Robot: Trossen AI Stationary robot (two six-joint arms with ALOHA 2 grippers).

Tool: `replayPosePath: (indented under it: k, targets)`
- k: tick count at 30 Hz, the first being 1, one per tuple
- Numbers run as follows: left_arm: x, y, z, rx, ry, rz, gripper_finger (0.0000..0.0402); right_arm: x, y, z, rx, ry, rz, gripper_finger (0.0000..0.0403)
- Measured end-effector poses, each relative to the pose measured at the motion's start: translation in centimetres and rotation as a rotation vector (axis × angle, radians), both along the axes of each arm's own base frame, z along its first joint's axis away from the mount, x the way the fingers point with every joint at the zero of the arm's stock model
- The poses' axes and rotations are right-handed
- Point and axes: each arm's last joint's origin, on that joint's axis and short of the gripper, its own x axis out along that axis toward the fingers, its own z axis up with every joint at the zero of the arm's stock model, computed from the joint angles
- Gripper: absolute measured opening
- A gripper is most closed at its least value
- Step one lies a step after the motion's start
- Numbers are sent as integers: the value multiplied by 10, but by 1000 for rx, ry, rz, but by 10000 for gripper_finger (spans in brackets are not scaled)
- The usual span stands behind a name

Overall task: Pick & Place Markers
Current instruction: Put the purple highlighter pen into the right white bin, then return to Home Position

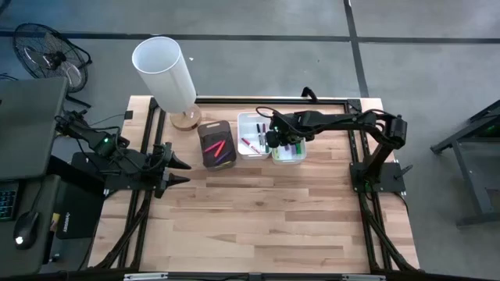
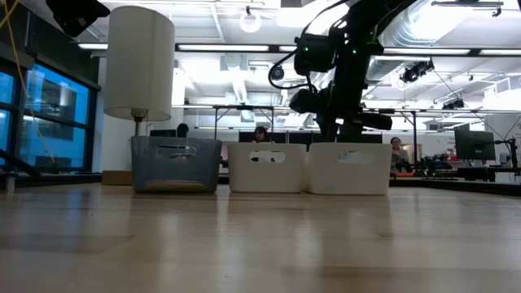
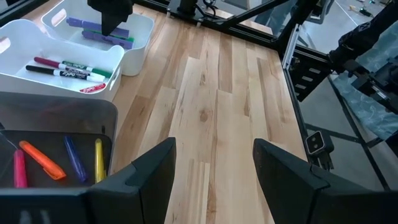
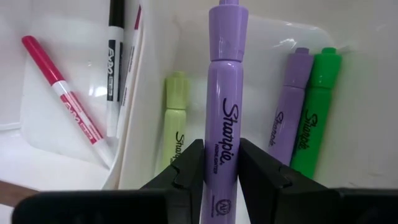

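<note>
**Purple marker pinched over the right-hand white bin**

High view: the right gripper point(image 1: 275, 140) hangs over the white bin point(image 1: 299, 156) at the right end of the row; the markers there are too small to sort. The left gripper point(image 1: 178, 172) waits near the dark bin point(image 1: 216, 125).

Low view: three bins stand in a row; their contents are hidden, and the right arm hangs above them.

Left wrist view: its fingers point(image 3: 149, 177) are spread wide, holding nothing. Orange, purple, yellow and pink markers point(image 3: 74, 158) lie in the dark bin.

Right wrist view: the fingers point(image 4: 255, 168) pinch a lavender purple marker point(image 4: 224, 93), seemingly above the bin. Below lie a yellow-green marker point(image 4: 175, 118), a second purple marker point(image 4: 292, 102) and a bright green marker point(image 4: 316, 109).
</note>
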Motion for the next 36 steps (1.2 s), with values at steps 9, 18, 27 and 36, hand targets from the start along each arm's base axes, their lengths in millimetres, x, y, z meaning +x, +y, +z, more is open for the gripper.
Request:
replayPosePath:
  k: [9, 18, 27, 36]
  targets:
    - [0, 0, 0, 1, 0, 0, 211, 0, 1, 0, 19, 0, 5, 85]
    - [0, 0, 0, 4, 2, -1, 211, -1, 1, 0, 27, 5, 7, 114]
    - [-6, 4, 2, 1, -15, 1, 211, -1, 3, 4, 41, -8, 93, 117]
    - [-24, 16, 4, 12, -55, 60, 211, -11, 31, 48, -143, -78, 284, 117]
